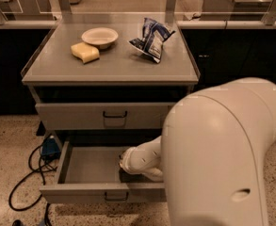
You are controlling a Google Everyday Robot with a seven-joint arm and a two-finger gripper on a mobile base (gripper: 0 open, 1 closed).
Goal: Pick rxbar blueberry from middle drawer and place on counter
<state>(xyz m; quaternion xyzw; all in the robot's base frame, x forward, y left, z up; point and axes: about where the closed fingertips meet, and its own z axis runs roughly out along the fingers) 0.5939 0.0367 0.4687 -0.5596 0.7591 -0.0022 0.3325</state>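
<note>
The middle drawer (88, 192) stands pulled open at the bottom of the cabinet, its grey tray bare on the left. My gripper (124, 161) is over the tray's middle, with the white wrist behind it. The rxbar blueberry is hidden; I cannot see it in the tray. The counter (114, 67) is the grey top of the cabinet, well above the gripper.
On the counter lie a yellow sponge (85, 52), a white bowl (100, 36) and a blue and white chip bag (152, 39). The upper drawer front (81, 116) is shut. My arm's large white body (222, 159) covers the cabinet's right side. Black cables (27, 175) lie on the floor at left.
</note>
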